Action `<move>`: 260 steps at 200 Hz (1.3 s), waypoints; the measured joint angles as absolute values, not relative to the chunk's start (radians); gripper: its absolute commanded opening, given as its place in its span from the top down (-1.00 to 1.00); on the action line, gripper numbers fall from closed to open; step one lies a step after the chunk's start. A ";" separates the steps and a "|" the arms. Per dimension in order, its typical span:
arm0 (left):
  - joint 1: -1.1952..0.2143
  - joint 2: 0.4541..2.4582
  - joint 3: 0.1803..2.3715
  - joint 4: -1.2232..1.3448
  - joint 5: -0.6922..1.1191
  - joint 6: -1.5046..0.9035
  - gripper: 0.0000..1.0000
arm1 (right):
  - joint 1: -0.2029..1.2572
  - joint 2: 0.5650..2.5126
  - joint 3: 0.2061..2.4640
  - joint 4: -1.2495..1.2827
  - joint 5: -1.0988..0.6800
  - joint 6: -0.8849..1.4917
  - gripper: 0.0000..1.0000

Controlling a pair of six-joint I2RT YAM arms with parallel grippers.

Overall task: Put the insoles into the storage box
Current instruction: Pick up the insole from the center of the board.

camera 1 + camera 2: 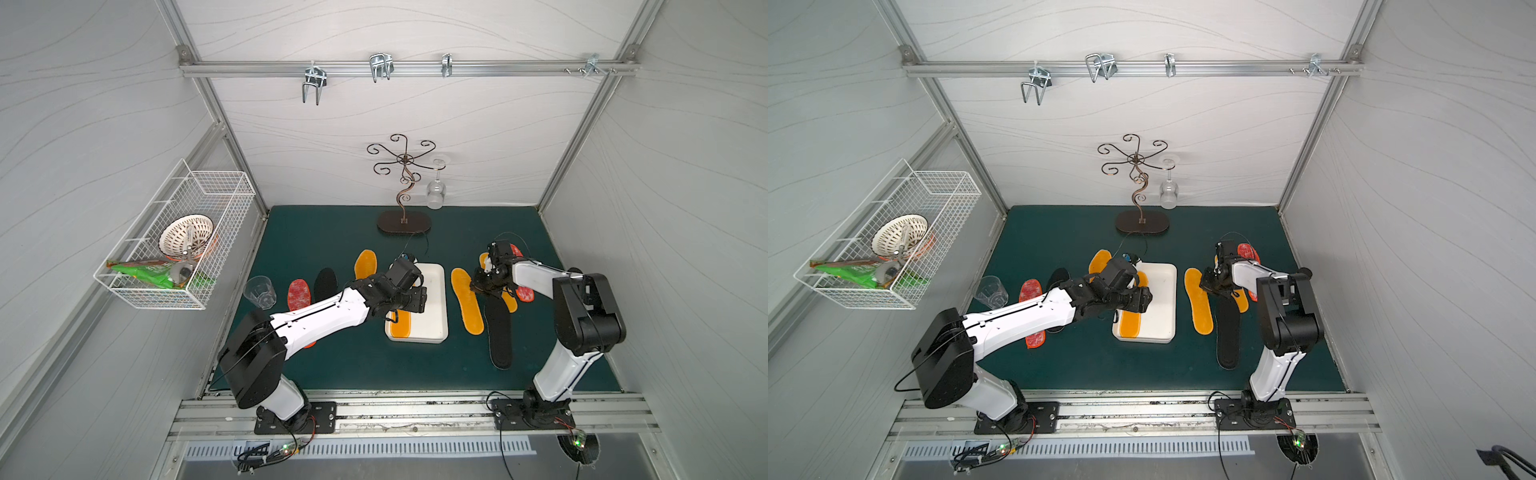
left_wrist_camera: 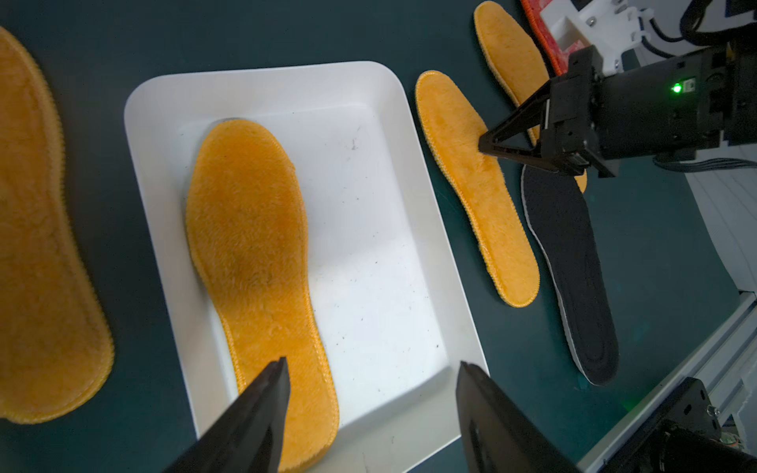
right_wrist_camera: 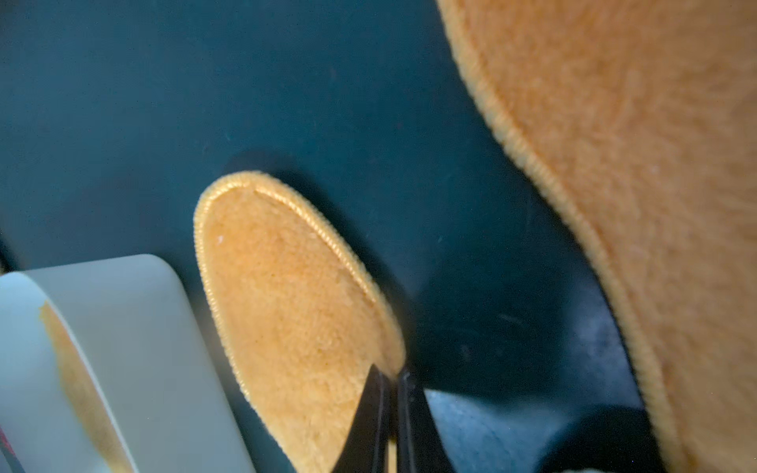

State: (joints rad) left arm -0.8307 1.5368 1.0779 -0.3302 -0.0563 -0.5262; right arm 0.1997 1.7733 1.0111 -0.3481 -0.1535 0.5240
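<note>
Insole (image 1: 468, 309) right of your storage box (image 1: 434, 307) runs frame-top to frame-bottom, toe uppermost; right gripper (image 2: 486, 145) pinches its edge, left gripper (image 2: 372, 362) gapes.

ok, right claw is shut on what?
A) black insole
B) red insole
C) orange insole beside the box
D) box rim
C: in the right wrist view the right claw pinches the edge of the orange insole lying next to the storage box.

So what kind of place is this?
Probably a robot practice booth: a left arm and right arm bolted to a metal rail, plain white walls, and insoles laid out on a green mat beside a white tray.
</note>
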 measured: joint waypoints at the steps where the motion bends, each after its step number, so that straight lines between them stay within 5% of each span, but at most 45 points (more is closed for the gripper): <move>1: -0.828 1.535 1.075 -0.329 -0.056 -0.527 -0.39 | 0.200 1.773 1.011 -0.348 -0.154 0.524 1.00; 171: -0.622 1.357 0.931 -0.290 -0.041 -0.572 -0.32 | 0.208 1.430 0.976 -0.476 -0.237 0.548 1.00; 260: -0.493 1.282 0.766 -0.335 -0.070 -0.643 -0.28 | 0.444 1.399 0.889 -0.250 -0.326 0.923 1.00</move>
